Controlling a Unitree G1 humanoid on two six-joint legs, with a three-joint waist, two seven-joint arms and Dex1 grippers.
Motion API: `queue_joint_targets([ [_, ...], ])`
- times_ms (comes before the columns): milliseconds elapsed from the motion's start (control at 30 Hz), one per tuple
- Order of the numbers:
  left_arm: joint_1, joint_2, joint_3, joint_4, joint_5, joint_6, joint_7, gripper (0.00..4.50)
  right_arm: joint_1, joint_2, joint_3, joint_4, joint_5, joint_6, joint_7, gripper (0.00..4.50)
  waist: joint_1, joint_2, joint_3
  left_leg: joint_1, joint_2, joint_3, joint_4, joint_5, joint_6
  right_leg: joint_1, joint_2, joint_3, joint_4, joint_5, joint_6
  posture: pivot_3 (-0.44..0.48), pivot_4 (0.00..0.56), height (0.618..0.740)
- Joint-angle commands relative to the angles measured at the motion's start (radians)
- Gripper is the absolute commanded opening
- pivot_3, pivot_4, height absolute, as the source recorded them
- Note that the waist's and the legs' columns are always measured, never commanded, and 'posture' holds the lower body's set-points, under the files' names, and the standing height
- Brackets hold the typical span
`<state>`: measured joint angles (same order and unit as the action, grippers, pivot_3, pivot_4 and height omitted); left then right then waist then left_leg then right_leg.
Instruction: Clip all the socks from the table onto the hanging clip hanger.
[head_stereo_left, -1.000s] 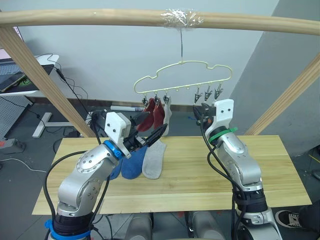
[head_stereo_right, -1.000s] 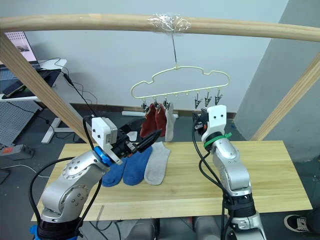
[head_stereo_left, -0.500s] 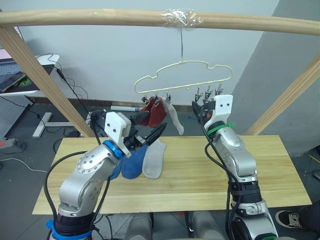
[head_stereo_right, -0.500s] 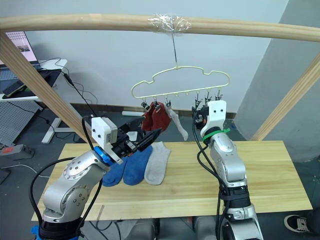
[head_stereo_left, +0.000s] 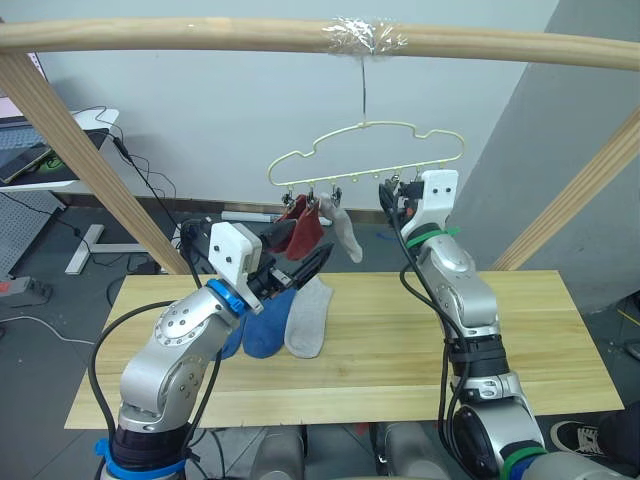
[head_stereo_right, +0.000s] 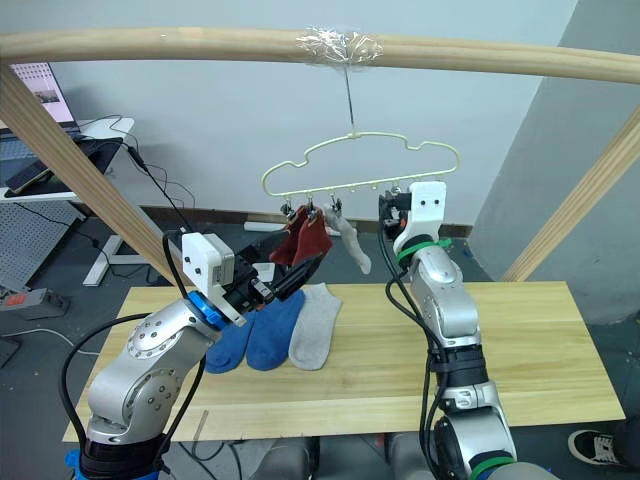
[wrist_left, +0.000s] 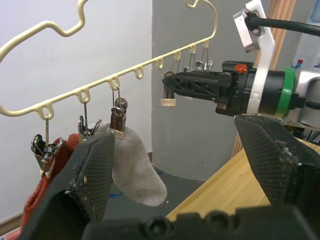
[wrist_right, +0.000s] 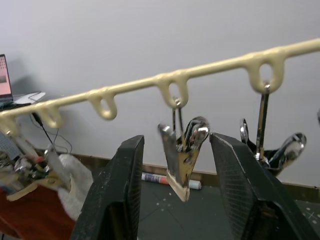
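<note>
The pale yellow clip hanger (head_stereo_left: 365, 150) hangs by its hook from the wooden pole. Two rust-red socks (head_stereo_left: 300, 225) and a grey sock (head_stereo_left: 343, 232) are clipped at its left end; the grey one swings out to the right. Two blue socks (head_stereo_left: 262, 325) and a grey sock (head_stereo_left: 308, 322) lie on the table (head_stereo_left: 400, 345). My right gripper (wrist_right: 176, 142) is raised to the hanger, open, with a free metal clip (wrist_right: 182, 150) between its fingers. My left gripper (head_stereo_left: 308, 265) is open and empty in front of the hung socks, above the table socks.
A thick wooden pole (head_stereo_left: 200, 35) spans the top, with slanted posts on the left (head_stereo_left: 80, 150) and right (head_stereo_left: 580, 190). More free clips (wrist_right: 280, 150) hang beside the one in my right gripper. A desk with cables (head_stereo_left: 60, 170) stands behind at the left.
My right gripper has risen and moved left to the hanger's free clips. The hung grey sock has swung out to the right. My left arm has barely moved.
</note>
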<state>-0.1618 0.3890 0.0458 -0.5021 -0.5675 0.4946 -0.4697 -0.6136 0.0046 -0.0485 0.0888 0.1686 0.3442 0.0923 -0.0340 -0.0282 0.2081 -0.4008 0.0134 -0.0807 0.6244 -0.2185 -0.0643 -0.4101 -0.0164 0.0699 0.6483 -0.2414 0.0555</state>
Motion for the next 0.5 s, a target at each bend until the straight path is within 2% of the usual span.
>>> queue_joint_targets([
  [33,-0.002,-0.005,0.0,-0.031,0.002,-0.014,0.001,4.24,-0.018,0.005,-0.008,-0.012,0.013,-0.023,0.003,2.14,0.0,0.0,0.0,0.0,0.0,0.0,0.0,0.0,0.0,0.0,0.0,0.0,0.0,0.0,0.0,0.021,0.172,0.74],
  [500,-0.002,-0.007,-0.004,-0.03,0.0,-0.014,-0.003,4.24,-0.002,0.016,-0.008,-0.031,0.026,-0.008,-0.009,2.14,0.0,0.0,0.0,0.0,0.0,0.0,0.0,0.0,0.0,0.0,0.0,0.0,0.0,0.0,0.0,0.017,0.168,0.74],
])
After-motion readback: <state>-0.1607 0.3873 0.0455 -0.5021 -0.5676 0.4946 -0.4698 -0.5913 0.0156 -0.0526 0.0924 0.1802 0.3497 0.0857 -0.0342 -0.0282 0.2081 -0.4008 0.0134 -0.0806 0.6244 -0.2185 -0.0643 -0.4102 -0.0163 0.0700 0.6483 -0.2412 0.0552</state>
